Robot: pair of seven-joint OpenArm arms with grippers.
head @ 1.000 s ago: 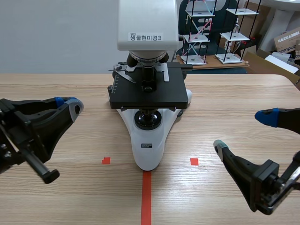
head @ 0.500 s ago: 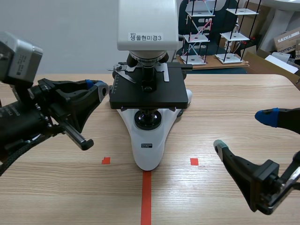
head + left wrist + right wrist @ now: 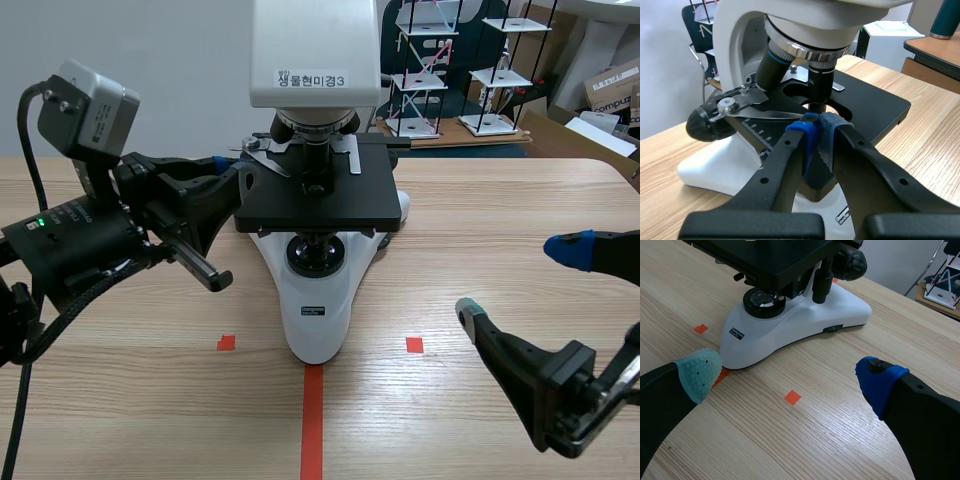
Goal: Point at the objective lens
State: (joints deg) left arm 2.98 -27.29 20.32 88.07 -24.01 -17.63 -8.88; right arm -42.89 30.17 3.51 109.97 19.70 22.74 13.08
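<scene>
A white microscope point(image 3: 318, 300) with a black stage point(image 3: 316, 205) stands at the table's middle. Its objective lens point(image 3: 318, 160) hangs from the nosepiece over the stage. My left gripper point(image 3: 228, 168) is raised beside the stage's left edge and is shut on nothing. In the left wrist view its blue pads point(image 3: 826, 137) meet, and the left gripper point(image 3: 817, 131) is aimed at the black objective lens point(image 3: 821, 82) just ahead, short of touching it. My right gripper point(image 3: 520, 282) stays low at the right, open, with the microscope's base point(image 3: 790, 322) ahead of the right gripper point(image 3: 787, 375).
The stage clip and ruler point(image 3: 747, 107) lie close beside the left fingertips. White model racks point(image 3: 425, 70) and cardboard boxes point(image 3: 610, 90) stand behind the table. Orange-red tape marks point(image 3: 312, 410) run in front of the microscope.
The left arm has swung right, from the table's left to beside the microscope stage, its gripper staying shut. The right arm has not moved.
</scene>
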